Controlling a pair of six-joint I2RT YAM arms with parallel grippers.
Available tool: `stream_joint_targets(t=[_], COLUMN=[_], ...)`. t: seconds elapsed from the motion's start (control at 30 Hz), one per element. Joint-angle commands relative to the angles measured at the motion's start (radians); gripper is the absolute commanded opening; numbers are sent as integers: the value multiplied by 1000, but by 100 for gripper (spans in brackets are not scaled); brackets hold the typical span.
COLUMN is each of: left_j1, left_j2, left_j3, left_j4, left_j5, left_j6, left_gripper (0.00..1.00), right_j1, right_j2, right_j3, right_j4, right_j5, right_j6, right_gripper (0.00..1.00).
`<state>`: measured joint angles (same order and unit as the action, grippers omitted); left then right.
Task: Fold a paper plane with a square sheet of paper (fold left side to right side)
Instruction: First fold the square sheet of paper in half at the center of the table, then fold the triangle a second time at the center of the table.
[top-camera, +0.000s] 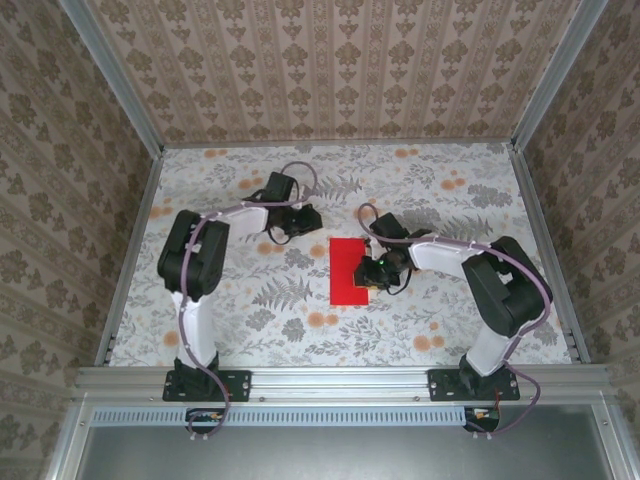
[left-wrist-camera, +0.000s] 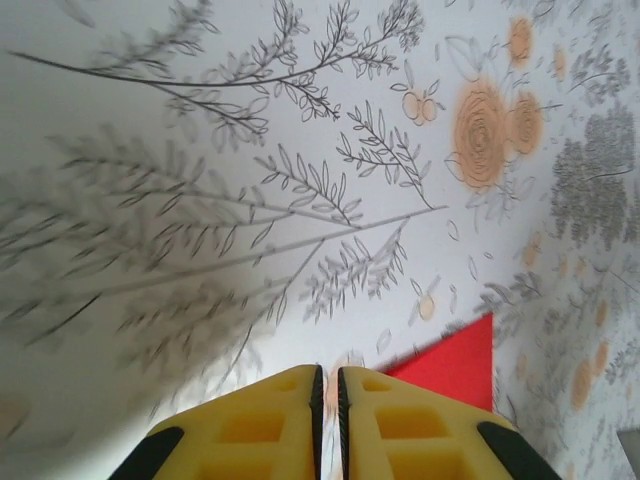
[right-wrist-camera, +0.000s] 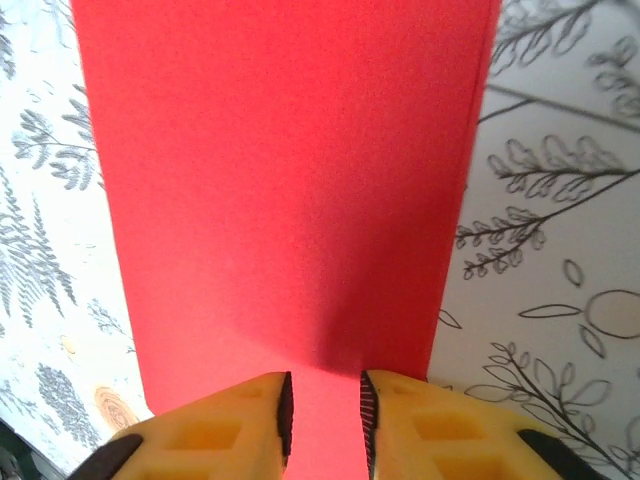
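The red sheet of paper (top-camera: 347, 262) lies flat on the flowered tabletop (top-camera: 450, 330) a little right of centre in the top view. It shows as an upright rectangle, taller than it is wide, and its surface is plain and unmarked.

The right gripper (top-camera: 368, 272) sits at the sheet's right edge, near the lower corner. In the right wrist view the paper (right-wrist-camera: 280, 180) runs as a broad red band from the top of the frame down to the right gripper (right-wrist-camera: 323, 385). Its yellow fingers (right-wrist-camera: 230, 420) stand apart with a clear gap, and red shows through the gap. The paper there looks flat and unpinched — the fingers are released, over its near edge rather than clamped on it. A soft shadow darkens the red just above the fingertips.

The left gripper (top-camera: 312, 216) is up and to the left of the sheet in the top view, near its upper left corner but apart from it. In the left wrist view, one red corner (left-wrist-camera: 450, 365) pokes in at lower right, just beside the yellow fingers (left-wrist-camera: 250, 430). The left gripper (left-wrist-camera: 328, 372) has its fingers drawn almost together, with only a thin dark slit between them and nothing in it. Grey fern prints and orange blossoms cover the cloth beyond, partly blurred.

Patterned walls (top-camera: 330, 60) enclose the table on three sides — a metal rail (top-camera: 340, 380) crosses the bottom of the top view, carrying both arm bases.
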<state>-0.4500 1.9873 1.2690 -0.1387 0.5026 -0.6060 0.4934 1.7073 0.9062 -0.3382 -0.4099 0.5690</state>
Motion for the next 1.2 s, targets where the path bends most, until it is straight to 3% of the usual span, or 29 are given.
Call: stream_joint_targets(t=[0.0,0.27,0.43,0.57,0.87,1.17], left_j1=[0,-111,-139,-140,-144,-145], left_j2=[-105,-67,10,33,33,28], left_j3=[-46,-72,-27,-19,-66,-69], left_j4=[-55,-42,-55,-76,-65,-62], left_j5=[3,54,27,-13,-20,-15], left_j6=[36,-5,-7,-6,-8,-7], left_gripper=[15,15,15,14,14,14], right_j1=[-20,-125,-179,-185,-168,-116], right_j2=[-91,-211,-236,-210,-108,-36], right_j3=[-17,-97,-135,-116,-130,-115], right_j4=[70,134,139,53,26,95], right_j5=[25,40,-9,-42,-273,-307], right_j6=[25,45,66,42,97,144], right_gripper=[36,62,68,68,53,52])
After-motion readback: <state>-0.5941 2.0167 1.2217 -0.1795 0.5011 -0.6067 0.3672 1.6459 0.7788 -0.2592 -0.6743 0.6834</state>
